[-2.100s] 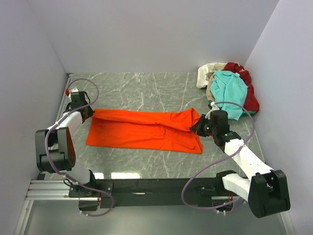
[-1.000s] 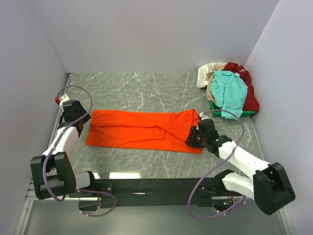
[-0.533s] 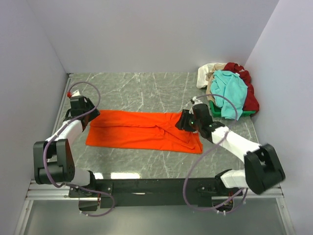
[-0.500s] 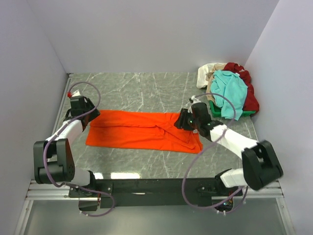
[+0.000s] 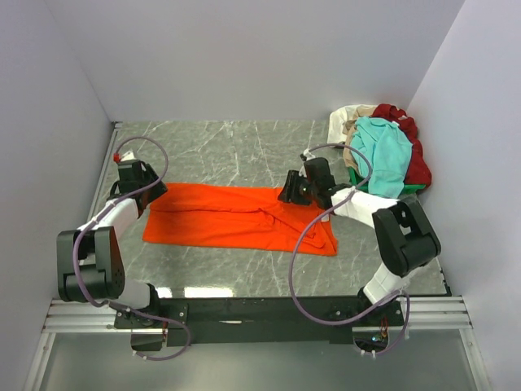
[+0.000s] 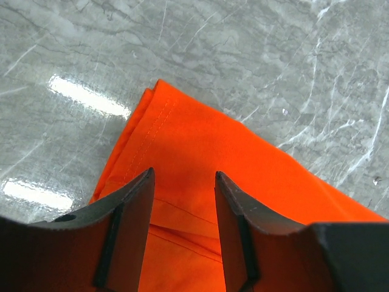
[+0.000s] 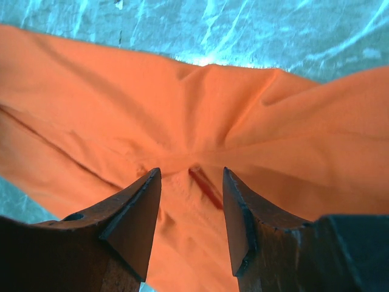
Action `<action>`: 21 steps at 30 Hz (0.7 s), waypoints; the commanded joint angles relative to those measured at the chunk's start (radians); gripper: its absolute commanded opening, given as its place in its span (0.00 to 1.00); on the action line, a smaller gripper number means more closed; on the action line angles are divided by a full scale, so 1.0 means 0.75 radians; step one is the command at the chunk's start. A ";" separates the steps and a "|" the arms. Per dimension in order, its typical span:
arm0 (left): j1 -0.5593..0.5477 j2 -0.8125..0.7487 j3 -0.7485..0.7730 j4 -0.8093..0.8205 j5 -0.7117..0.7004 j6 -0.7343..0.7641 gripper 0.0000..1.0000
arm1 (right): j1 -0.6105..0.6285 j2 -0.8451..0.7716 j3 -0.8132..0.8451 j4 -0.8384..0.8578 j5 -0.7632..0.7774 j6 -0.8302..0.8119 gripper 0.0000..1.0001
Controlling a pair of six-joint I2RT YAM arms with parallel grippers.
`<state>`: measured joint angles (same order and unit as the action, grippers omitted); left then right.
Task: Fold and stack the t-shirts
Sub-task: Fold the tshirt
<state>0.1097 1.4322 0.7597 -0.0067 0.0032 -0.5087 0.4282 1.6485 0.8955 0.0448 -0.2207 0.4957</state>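
Orange cloth, a bright short-sleeved t-shirt [image 5: 236, 216], lay flat as a long narrow band across the middle of the grey marble-patterned table top [image 5: 244, 147]. Its sides looked already turned in, since layers overlapped and a slanting crease ran through the right half. The other shirts sat heaped in the far right corner, well apart from it: a teal shirt [image 5: 383, 155] on top, a dark red shirt [image 5: 417, 167] behind and beside it, a cream shirt [image 5: 342, 124] at the far edge of the heap.

The left gripper [image 6: 182, 176] hung over the far left corner of the band. Its jaws stood apart and the stitched hem showed between them, with nothing clamped. The right gripper [image 7: 190, 173] hung over the far edge toward the right end, above a pucker where several creases met. Its jaws were likewise parted and held nothing. Whether either set of fingertips touched the fabric could not be told.

By my reading, the lengthwise fold was still being tidied and the crosswise fold had not begun, with no shirt stacked yet, so the task was at an early stage. The next move would call for the right gripper to come down and pinch the cloth briefly to adjust it, while the left stayed where it was. The two would then have to grip and lift together, or one end would have to be carried over the other, with the band kept taut enough that the tucked sides did not slip open.
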 commanded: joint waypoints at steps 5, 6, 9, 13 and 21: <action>-0.001 0.009 0.024 0.054 0.016 0.024 0.50 | 0.016 0.099 0.115 0.024 0.037 -0.060 0.52; 0.001 0.005 0.022 0.052 0.012 0.022 0.50 | 0.018 0.113 0.117 0.024 0.041 -0.064 0.52; 0.003 0.007 0.022 0.056 0.014 0.024 0.50 | 0.026 0.148 0.131 0.030 0.037 -0.070 0.52; 0.001 0.015 0.026 0.056 0.020 0.024 0.50 | 0.034 0.172 0.144 0.024 0.018 -0.072 0.47; 0.001 0.013 0.022 0.056 0.010 0.024 0.50 | 0.069 0.134 0.140 -0.033 0.061 -0.078 0.24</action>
<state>0.1097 1.4403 0.7597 -0.0032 0.0036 -0.5087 0.4633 1.7741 0.9634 0.0307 -0.1989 0.4492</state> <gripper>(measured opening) 0.503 0.276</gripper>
